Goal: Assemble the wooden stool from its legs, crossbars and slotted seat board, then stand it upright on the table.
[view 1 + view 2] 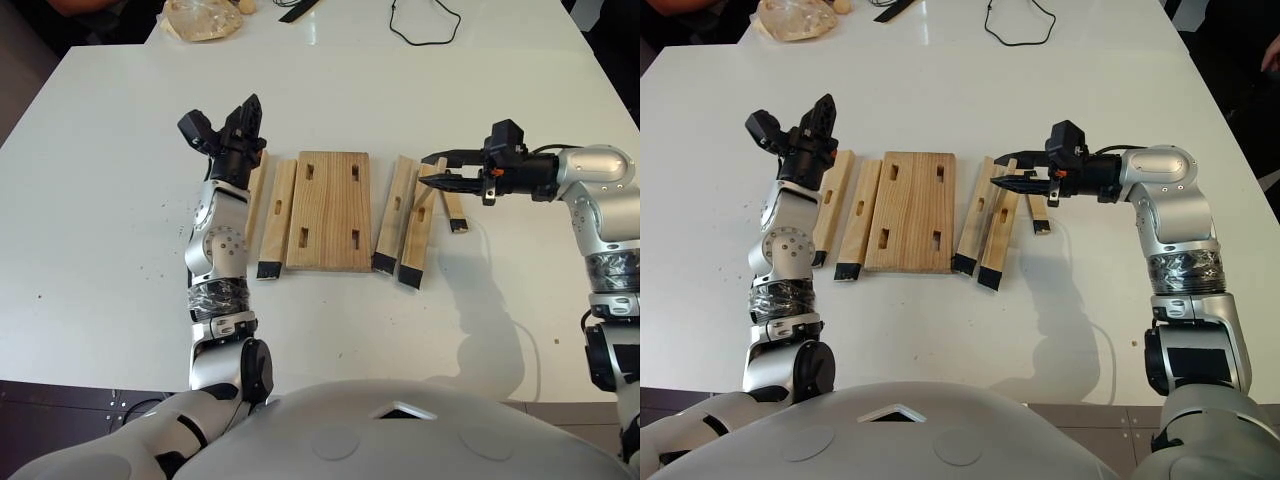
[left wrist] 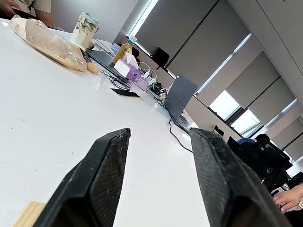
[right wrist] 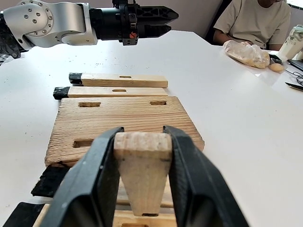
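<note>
Right gripper (image 3: 142,142) closed on the end of a pale wooden bar (image 3: 142,175), its squared end face and grain plain between the ribbed black fingers (image 3: 92,170). From the head, held over the right-hand parts and pointing toward the seat board (image 1: 327,210). Left gripper (image 2: 158,179) open and empty, fingers (image 2: 102,179) spread with bare table (image 1: 100,220) between them, raised at the far ends of the left-hand parts and pointing away.

Seat board flat at the table's centre: a rectangular plank with strong grain and four small rectangular slots. Left legs (image 1: 278,215) lying lengthwise just beside its left edge, the outer one partly under the left forearm. Right legs (image 1: 395,212) close along its right edge, lying side by side. Short stick (image 1: 456,212) running from under the right gripper toward the near side; same piece as the gripped bar or not, cannot tell. Black caps on the near ends.

Wide bare white surface outside both arms and between the parts and the near edge. On the far part of the table, a crumpled bag (image 1: 205,18) and a black cable (image 1: 425,25).

From the left wrist, a low look across the table to the bag, a laptop (image 2: 182,94) and shaded windows. From the right wrist, a look across the board's slots to the left legs, with the left gripper above the table past them.
</note>
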Controlling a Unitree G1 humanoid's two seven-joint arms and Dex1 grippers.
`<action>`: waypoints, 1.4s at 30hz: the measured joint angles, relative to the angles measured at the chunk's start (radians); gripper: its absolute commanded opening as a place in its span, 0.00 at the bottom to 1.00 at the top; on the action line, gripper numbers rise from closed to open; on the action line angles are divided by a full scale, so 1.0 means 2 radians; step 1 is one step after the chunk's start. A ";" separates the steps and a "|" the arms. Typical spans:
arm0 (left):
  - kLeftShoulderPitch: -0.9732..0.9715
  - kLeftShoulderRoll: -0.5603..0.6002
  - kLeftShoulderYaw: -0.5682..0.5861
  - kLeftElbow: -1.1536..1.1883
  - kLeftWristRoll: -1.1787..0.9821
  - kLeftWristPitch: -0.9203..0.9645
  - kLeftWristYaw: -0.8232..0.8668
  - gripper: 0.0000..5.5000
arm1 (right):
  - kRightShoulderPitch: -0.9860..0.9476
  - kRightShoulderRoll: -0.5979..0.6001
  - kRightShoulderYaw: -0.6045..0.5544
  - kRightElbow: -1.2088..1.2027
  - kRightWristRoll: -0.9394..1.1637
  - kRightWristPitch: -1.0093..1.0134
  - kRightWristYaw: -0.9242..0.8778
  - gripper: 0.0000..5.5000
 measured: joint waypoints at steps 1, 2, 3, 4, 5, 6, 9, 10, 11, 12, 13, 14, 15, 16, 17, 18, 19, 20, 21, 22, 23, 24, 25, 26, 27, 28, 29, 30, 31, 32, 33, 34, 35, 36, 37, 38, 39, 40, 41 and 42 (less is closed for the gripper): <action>0.000 0.000 0.000 0.000 0.000 -0.001 0.000 0.42 | 0.000 -0.001 0.000 0.000 0.000 0.001 0.003 0.24; 0.000 0.000 0.001 0.000 0.000 -0.001 0.000 0.42 | 0.000 -0.001 0.000 0.000 0.000 0.002 0.004 0.24; 0.001 0.000 0.001 0.000 0.000 -0.001 0.000 0.42 | 0.001 -0.001 0.000 -0.001 0.000 0.003 0.004 0.24; 0.001 0.000 0.001 0.000 0.000 -0.001 0.000 0.42 | 0.002 -0.001 0.000 -0.002 0.000 0.004 0.004 0.24; 0.002 -0.001 0.001 0.000 0.000 -0.002 0.000 0.42 | 0.004 -0.001 0.000 -0.003 0.000 0.007 0.004 0.24; 0.004 -0.001 0.001 0.000 0.000 -0.002 0.000 0.42 | 0.005 -0.001 0.000 -0.004 0.000 0.009 0.003 0.24; 0.007 -0.001 0.001 0.000 0.000 -0.002 0.000 0.42 | 0.010 -0.004 -0.002 -0.007 0.000 0.011 0.003 0.24; 0.007 -0.001 0.001 0.000 0.000 -0.002 0.000 0.42 | 0.012 -0.005 -0.003 -0.009 0.000 0.012 0.003 0.24; 0.007 -0.001 0.002 0.000 0.000 -0.002 0.000 0.42 | 0.013 -0.006 -0.004 -0.011 0.000 0.014 0.003 0.24; 0.007 -0.001 0.002 0.000 0.000 -0.002 0.000 0.42 | 0.015 -0.007 -0.006 -0.013 0.001 0.016 0.002 0.24; 0.007 -0.001 0.003 0.000 0.000 -0.002 0.001 0.42 | 0.016 -0.009 -0.008 -0.014 0.001 0.017 0.002 0.24; 0.008 -0.001 0.004 0.000 0.000 -0.002 0.001 0.42 | 0.016 -0.011 -0.012 -0.017 0.002 0.020 0.001 0.24; 0.008 -0.001 0.004 0.000 0.000 -0.002 0.001 0.42 | 0.016 -0.012 -0.015 -0.019 0.002 0.021 -0.001 0.24; 0.008 -0.001 0.005 0.000 0.000 -0.002 0.001 0.42 | 0.016 -0.014 -0.017 -0.020 0.002 0.021 -0.003 0.24; 0.008 -0.001 0.005 0.000 0.000 -0.002 0.001 0.42 | 0.016 -0.014 -0.017 -0.019 0.002 0.021 -0.004 0.24; 0.008 -0.001 0.005 0.000 0.000 -0.002 0.001 0.42 | 0.017 -0.014 -0.017 -0.019 0.001 0.021 -0.005 0.24; 0.008 -0.001 0.005 0.000 0.001 -0.002 0.001 0.42 | 0.018 -0.014 -0.017 -0.019 0.001 0.021 -0.006 0.24; 0.008 -0.001 0.005 0.000 0.001 -0.002 0.001 0.42 | 0.020 -0.014 -0.017 -0.019 0.001 0.021 -0.007 0.24; 0.008 -0.001 0.005 0.000 0.001 -0.002 0.001 0.42 | 0.021 -0.014 -0.017 -0.019 0.001 0.022 -0.007 0.24; 0.008 -0.001 0.005 0.000 0.001 -0.002 0.001 0.42 | 0.023 -0.014 -0.017 -0.020 0.001 0.025 -0.008 0.24; 0.008 -0.001 0.005 0.000 0.001 -0.002 0.001 0.42 | 0.024 -0.014 -0.017 -0.020 0.001 0.028 -0.009 0.24; 0.008 -0.001 0.005 0.000 0.001 -0.002 0.001 0.42 | 0.028 -0.014 -0.017 -0.023 0.002 0.031 -0.012 0.24; 0.009 -0.001 0.005 0.000 0.001 -0.002 0.001 0.42 | 0.030 -0.014 -0.017 -0.025 0.003 0.031 -0.013 0.24; 0.010 -0.001 0.006 0.000 0.001 -0.002 0.001 0.42 | 0.035 -0.014 -0.017 -0.029 0.004 0.034 -0.015 0.24; 0.012 -0.001 0.006 0.000 0.001 -0.002 0.001 0.42 | 0.037 -0.014 -0.017 -0.031 0.005 0.035 -0.016 0.24; 0.014 -0.001 0.006 0.000 0.001 -0.002 0.002 0.42 | 0.038 -0.014 -0.017 -0.034 0.005 0.036 -0.016 0.24; 0.016 -0.001 0.006 0.000 0.001 -0.002 0.002 0.42 | 0.040 -0.014 -0.017 -0.039 0.005 0.039 -0.017 0.24; 0.017 -0.001 0.007 0.000 0.001 -0.002 0.002 0.42 | 0.041 -0.014 -0.018 -0.042 0.006 0.041 -0.018 0.24; 0.017 -0.001 0.007 0.000 0.001 -0.002 0.002 0.42 | 0.042 -0.013 -0.018 -0.044 0.006 0.043 -0.019 0.24; 0.017 -0.001 0.006 0.000 0.001 -0.002 0.002 0.42 | 0.044 -0.013 -0.018 -0.046 0.006 0.045 -0.020 0.24; 0.017 -0.001 0.006 0.000 0.001 -0.002 0.002 0.42 | 0.046 -0.013 -0.018 -0.047 0.006 0.047 -0.022 0.24; 0.017 -0.001 0.006 0.000 0.001 -0.002 0.002 0.42 | 0.047 -0.012 -0.018 -0.047 0.006 0.049 -0.023 0.24; 0.017 -0.001 0.006 0.000 0.001 -0.002 0.002 0.42 | 0.049 -0.011 -0.018 -0.046 0.006 0.050 -0.025 0.24; 0.018 -0.001 0.006 0.000 0.001 -0.002 0.002 0.42 | 0.049 -0.011 -0.018 -0.046 0.006 0.050 -0.026 0.24; 0.019 -0.002 0.005 -0.001 0.001 -0.002 0.002 0.42 | 0.049 -0.010 -0.018 -0.042 0.006 0.050 -0.026 0.24; 0.023 -0.003 0.005 -0.005 0.001 -0.001 0.003 0.42 | 0.049 -0.010 -0.018 -0.035 0.006 0.049 -0.026 0.24; 0.027 -0.004 0.005 -0.011 0.001 -0.001 0.006 0.42 | 0.049 -0.010 -0.017 -0.027 0.006 0.048 -0.025 0.24; 0.034 -0.005 0.006 -0.017 0.001 0.000 0.009 0.42 | 0.047 -0.009 -0.017 -0.020 0.006 0.043 -0.022 0.24; 0.041 -0.006 0.006 -0.025 0.000 0.002 0.011 0.42 | 0.044 -0.008 -0.015 -0.014 0.006 0.038 -0.019 0.24; 0.049 -0.006 0.007 -0.031 0.000 0.006 0.012 0.42 | 0.042 -0.007 -0.014 -0.009 0.006 0.034 -0.016 0.24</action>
